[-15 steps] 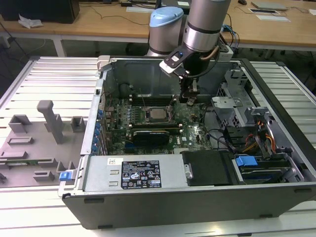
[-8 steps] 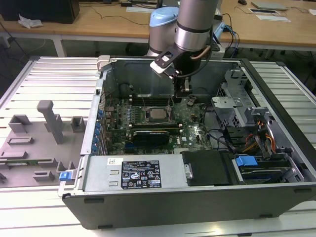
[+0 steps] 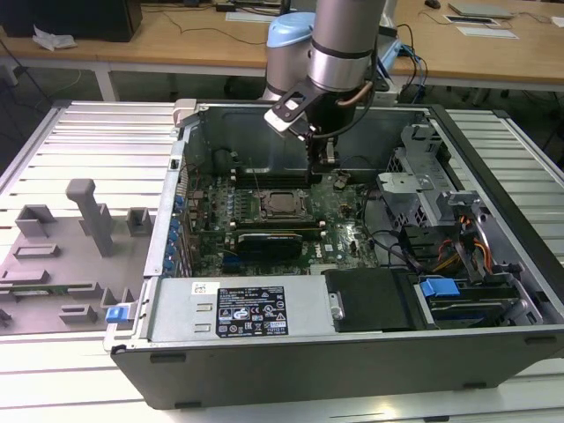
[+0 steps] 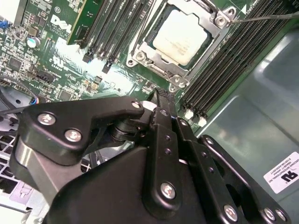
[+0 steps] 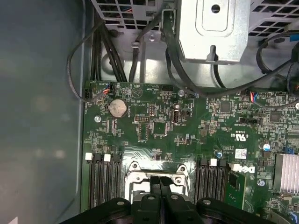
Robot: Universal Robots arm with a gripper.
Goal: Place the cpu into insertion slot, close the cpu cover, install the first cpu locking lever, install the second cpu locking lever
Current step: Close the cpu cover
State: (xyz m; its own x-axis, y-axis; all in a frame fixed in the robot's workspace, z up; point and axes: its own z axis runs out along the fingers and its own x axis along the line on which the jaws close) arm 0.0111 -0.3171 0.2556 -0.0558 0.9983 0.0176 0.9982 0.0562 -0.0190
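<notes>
Near the seated cpu (image 4: pixel 180 36), the hand (image 4: pixel 161 96) hangs closed, gripping nothing.

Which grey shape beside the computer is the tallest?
The grey post with the wide top, on the exterior view's left of the computer case. It stands upright, well above the low grey blocks around it.

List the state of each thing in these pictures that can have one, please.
cpu: seated in the insertion slot, metal top up.
cpu cover: down over the cpu, framing it.
locking lever: thin rod jutting past the slot's corner; latched or not, cannot tell.
memory slots: empty.
gripper: shut, holding nothing, beside the insertion slot.
computer case: side open.
</notes>
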